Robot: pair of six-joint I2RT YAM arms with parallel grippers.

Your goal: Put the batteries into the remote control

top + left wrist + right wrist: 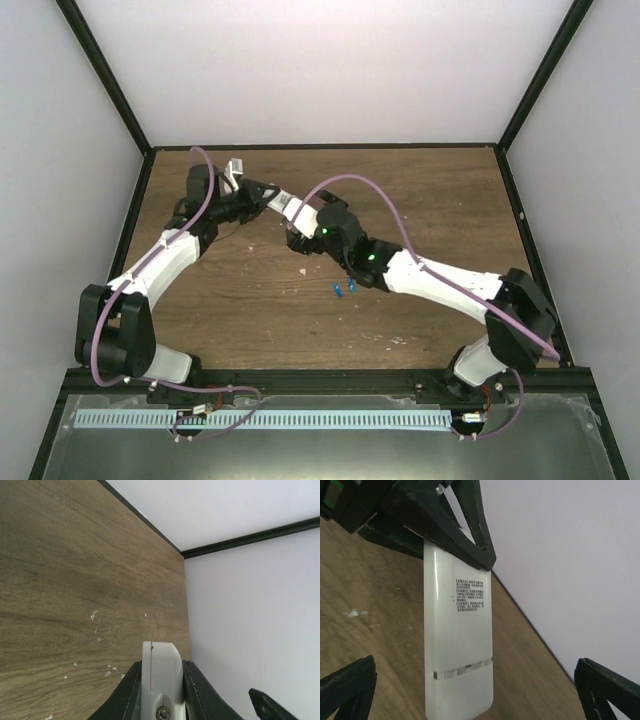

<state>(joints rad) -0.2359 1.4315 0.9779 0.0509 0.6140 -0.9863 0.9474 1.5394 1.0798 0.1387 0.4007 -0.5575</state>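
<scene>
The white remote control (457, 630) hangs above the table with its back toward the right wrist camera, showing printed text and a seam across its lower end. My left gripper (161, 667) is shut on its upper end, and that end (161, 665) shows between the black fingers (129, 690). My right gripper (477, 695) is open wide, one fingertip on each side of the remote's lower end and apart from it. In the top view the left gripper (268, 195) and right gripper (298, 238) meet at the remote (285, 206). Two blue batteries (344, 288) lie on the table beside the right arm.
The wooden table (430, 200) is ringed by a black frame and pale walls (330, 60). Small white flecks (94, 615) dot the wood. A metal rail (260, 420) runs along the near edge between the arm bases.
</scene>
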